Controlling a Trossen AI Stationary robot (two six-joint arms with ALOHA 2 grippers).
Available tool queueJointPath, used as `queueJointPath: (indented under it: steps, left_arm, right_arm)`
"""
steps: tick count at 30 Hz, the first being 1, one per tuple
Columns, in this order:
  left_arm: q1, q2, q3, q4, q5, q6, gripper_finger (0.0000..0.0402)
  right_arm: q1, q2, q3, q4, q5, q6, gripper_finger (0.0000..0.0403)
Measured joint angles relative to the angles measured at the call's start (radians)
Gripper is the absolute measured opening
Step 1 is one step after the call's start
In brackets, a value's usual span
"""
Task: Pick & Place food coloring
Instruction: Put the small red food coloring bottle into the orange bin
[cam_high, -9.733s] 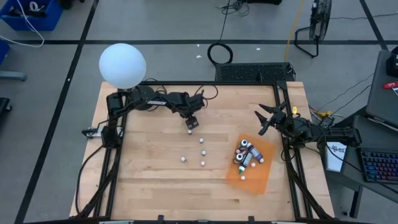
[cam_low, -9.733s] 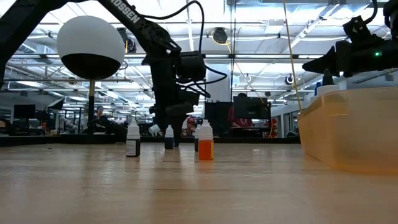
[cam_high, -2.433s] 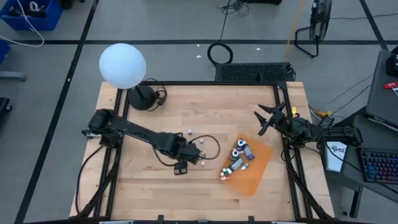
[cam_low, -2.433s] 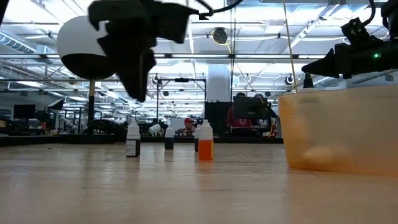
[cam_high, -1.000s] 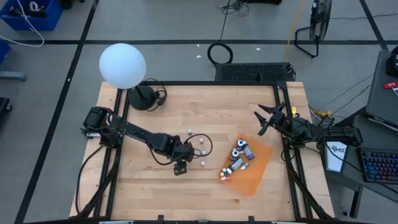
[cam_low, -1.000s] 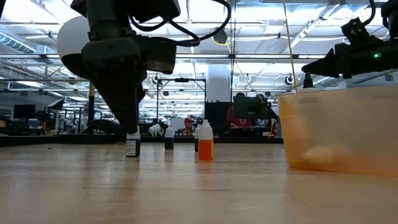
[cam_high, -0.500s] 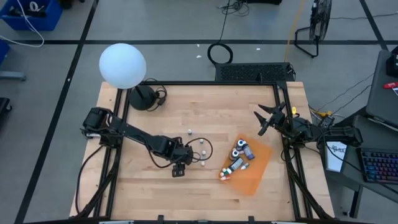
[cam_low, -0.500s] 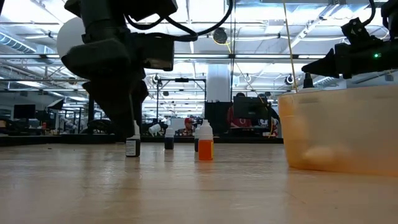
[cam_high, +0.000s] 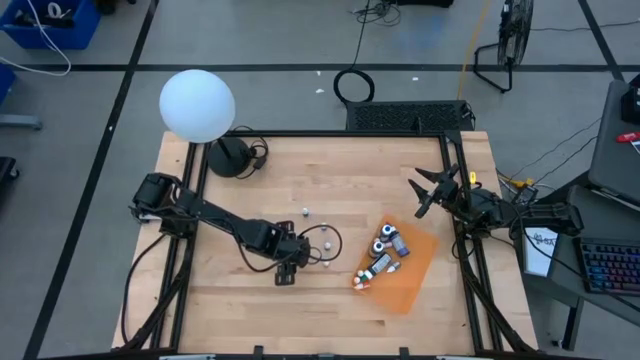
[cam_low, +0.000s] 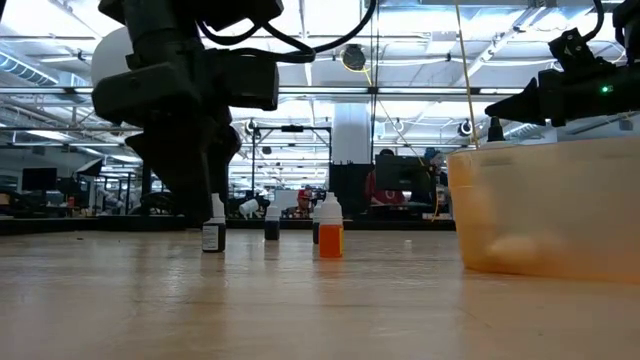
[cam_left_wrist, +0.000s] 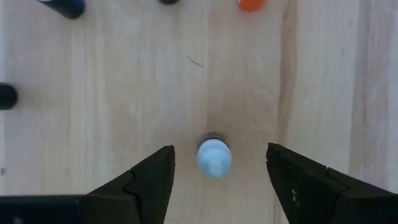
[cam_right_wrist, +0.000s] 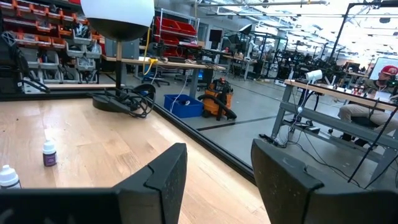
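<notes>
A small food coloring bottle (cam_left_wrist: 214, 158) with a dark body (cam_low: 213, 236) and a pale top stands upright on the wood table. My left gripper (cam_left_wrist: 219, 148) points down over it, open, one finger on each side and clear of it. In the high view the gripper (cam_high: 290, 262) hides this bottle. More bottles stand just beyond it: a dark one (cam_low: 272, 228), an orange one (cam_low: 330, 238) and white-topped ones (cam_high: 326, 243). My right gripper (cam_high: 420, 195) waits open at the table's right edge.
A shallow orange tray (cam_high: 410, 285) at the right of the table's middle holds several bottles lying on their sides; in the low view its wall (cam_low: 545, 210) rises at the right. A white globe lamp (cam_high: 197, 104) stands at the far left corner.
My left gripper has moved toward the table's near edge, over the dark bottle, and has rolled a little about its own axis; in the low view it now shows broader. The bottles standing on the wood have kept their places, but the tray has shifted a little to the left.
</notes>
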Motion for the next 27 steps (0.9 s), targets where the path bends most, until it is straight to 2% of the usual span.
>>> queueJointPath:
  steps: [27]
  left_arm:
    - [0.004, 0.000, 0.000, -0.001, 0.015, -0.019, 0.0176]
  right_arm:
    - [0.000, 0.000, 0.000, 0.000, 0.000, 0.000, 0.0167]
